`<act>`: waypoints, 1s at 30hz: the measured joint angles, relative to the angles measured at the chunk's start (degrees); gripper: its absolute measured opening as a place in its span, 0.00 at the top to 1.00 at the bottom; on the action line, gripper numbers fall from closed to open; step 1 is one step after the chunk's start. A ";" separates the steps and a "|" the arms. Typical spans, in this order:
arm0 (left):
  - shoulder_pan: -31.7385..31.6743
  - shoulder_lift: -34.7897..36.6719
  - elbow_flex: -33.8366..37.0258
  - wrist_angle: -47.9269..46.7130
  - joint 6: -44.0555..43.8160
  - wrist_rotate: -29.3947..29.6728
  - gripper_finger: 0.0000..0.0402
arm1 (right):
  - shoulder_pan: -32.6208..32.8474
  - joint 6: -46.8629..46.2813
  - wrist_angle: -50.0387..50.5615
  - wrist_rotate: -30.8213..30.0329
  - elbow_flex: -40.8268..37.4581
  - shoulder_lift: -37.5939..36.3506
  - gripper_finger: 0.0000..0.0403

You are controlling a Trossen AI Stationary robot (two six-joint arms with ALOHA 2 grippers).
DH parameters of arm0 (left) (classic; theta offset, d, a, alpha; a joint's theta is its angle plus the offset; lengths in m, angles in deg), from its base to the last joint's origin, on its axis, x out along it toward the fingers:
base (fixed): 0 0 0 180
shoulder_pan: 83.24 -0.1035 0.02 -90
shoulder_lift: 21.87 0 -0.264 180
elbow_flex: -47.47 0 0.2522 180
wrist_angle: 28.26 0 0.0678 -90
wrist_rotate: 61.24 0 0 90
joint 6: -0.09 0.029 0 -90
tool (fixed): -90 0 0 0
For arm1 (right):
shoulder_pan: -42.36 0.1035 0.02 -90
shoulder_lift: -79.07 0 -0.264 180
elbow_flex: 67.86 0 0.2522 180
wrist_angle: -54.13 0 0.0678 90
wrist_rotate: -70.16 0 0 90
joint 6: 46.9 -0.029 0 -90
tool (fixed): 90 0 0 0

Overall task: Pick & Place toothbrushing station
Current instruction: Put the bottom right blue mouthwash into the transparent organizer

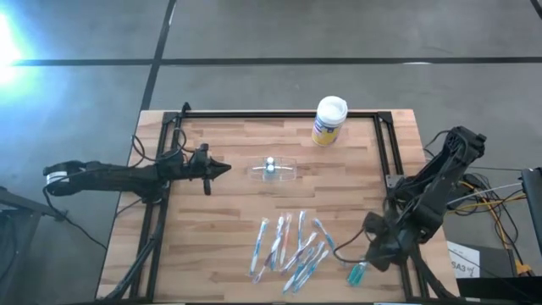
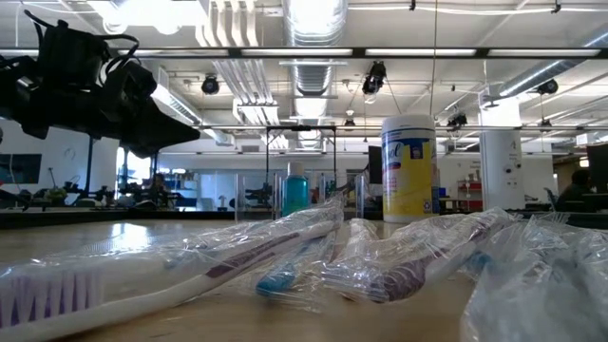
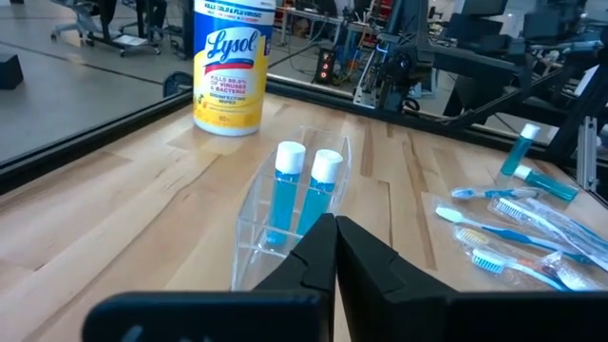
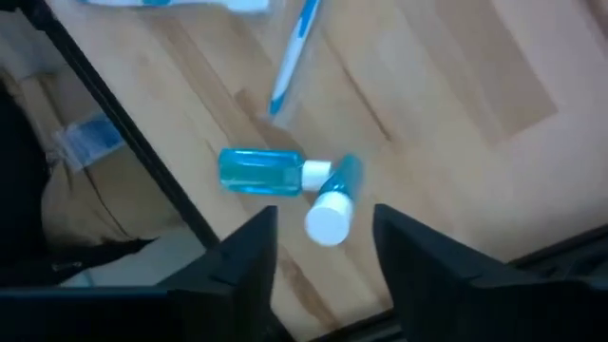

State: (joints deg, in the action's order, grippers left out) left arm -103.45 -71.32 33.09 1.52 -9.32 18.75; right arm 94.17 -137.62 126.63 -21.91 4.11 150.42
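Holder (image 3: 294,204) sits just ahead of your closed, empty left gripper (image 3: 332,237), not grabbed yet; right gripper (image 4: 323,237) hangs open over two small bottles (image 4: 285,180).

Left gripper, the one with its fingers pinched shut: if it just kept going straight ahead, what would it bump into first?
Probably the clear holder with two blue bottles inside, lying right ahead of the left gripper. The yellow canister stands farther back and off to one side.
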 joint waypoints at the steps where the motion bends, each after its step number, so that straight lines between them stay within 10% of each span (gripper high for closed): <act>1: 0.00 0.00 0.00 0.00 0.00 -0.06 0.98 | 0.00 -0.76 0.17 0.47 0.53 0.69 0.53; 30: 0.00 -0.02 -0.09 0.10 0.70 -0.35 0.96 | 2.69 -9.63 0.95 4.68 4.02 15.26 0.45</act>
State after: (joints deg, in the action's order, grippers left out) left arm -103.45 -71.34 33.00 1.62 -8.62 18.41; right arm 96.86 -147.25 127.58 -17.23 8.13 165.68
